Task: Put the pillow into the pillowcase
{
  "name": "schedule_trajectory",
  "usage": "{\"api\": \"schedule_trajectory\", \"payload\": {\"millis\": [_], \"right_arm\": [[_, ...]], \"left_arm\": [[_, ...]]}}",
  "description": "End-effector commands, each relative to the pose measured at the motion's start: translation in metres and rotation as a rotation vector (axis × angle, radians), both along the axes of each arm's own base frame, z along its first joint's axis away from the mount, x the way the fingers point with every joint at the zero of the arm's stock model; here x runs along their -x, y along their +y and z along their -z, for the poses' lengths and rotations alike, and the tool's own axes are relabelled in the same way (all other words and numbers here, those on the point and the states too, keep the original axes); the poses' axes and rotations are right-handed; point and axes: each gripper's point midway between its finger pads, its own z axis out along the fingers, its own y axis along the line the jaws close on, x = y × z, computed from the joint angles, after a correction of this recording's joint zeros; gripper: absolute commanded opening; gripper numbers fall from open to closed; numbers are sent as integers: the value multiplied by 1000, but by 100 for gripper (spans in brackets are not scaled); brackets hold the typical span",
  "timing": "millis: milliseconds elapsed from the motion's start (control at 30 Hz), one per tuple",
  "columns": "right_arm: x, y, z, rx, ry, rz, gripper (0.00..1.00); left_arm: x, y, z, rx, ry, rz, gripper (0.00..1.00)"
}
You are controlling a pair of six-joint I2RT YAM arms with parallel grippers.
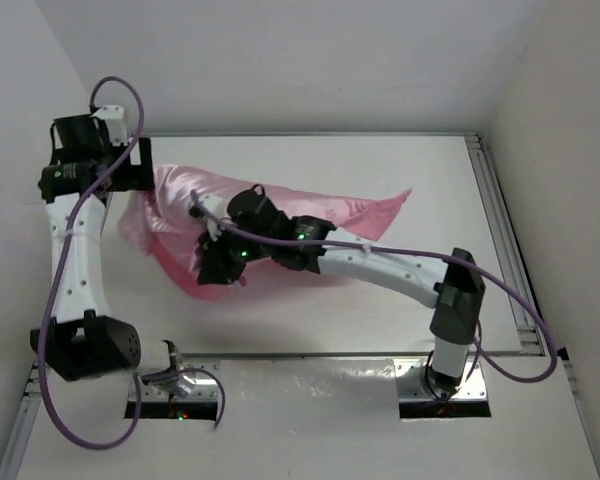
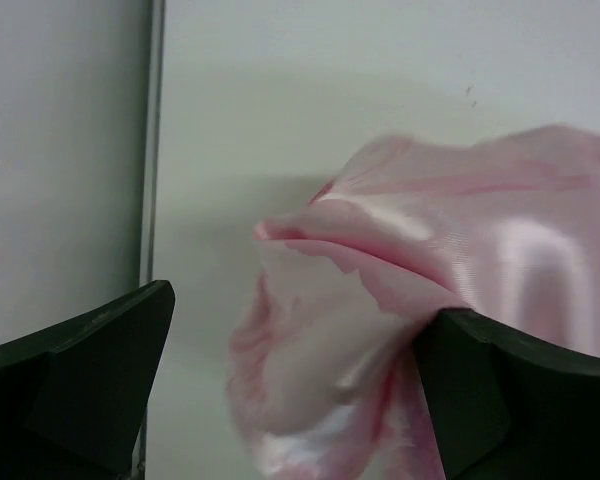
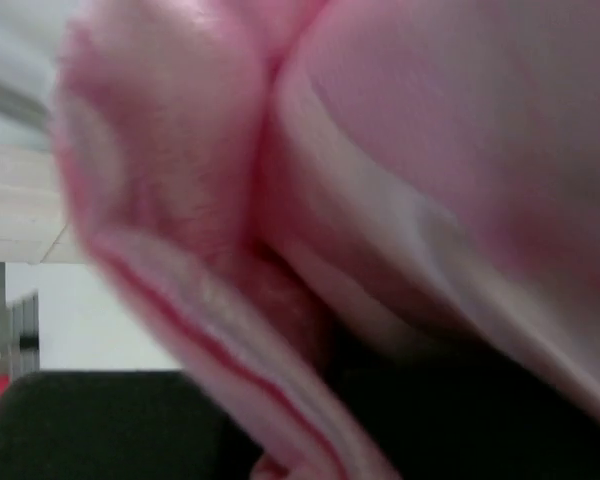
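At 10 o'clock above the surface [image 1: 380, 300], pillowcase [image 1: 180, 195] hangs bunched, pillow unseen; left jaws apart astride a fold, right jaws closed on it, so I'd clamp left on one layer before stretching the mouth.

Shiny pink pillowcase [image 1: 180, 200] hangs crumpled from the right gripper, seemingly empty.

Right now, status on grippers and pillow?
Left gripper open, pillowcase bunched between its fingers. Right gripper closed on the satin. Pillow not visible; can't tell if it's inside.
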Motion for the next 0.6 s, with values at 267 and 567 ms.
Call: {"api": "schedule_trajectory", "payload": {"millis": [267, 567], "right_arm": [[77, 31, -6, 55, -127, -320, 99], [-28, -77, -92, -185, -36, 190, 99]], "left_arm": [[53, 19, 31, 69, 83, -67, 100], [98, 14, 88, 1, 340, 78, 100]]}}
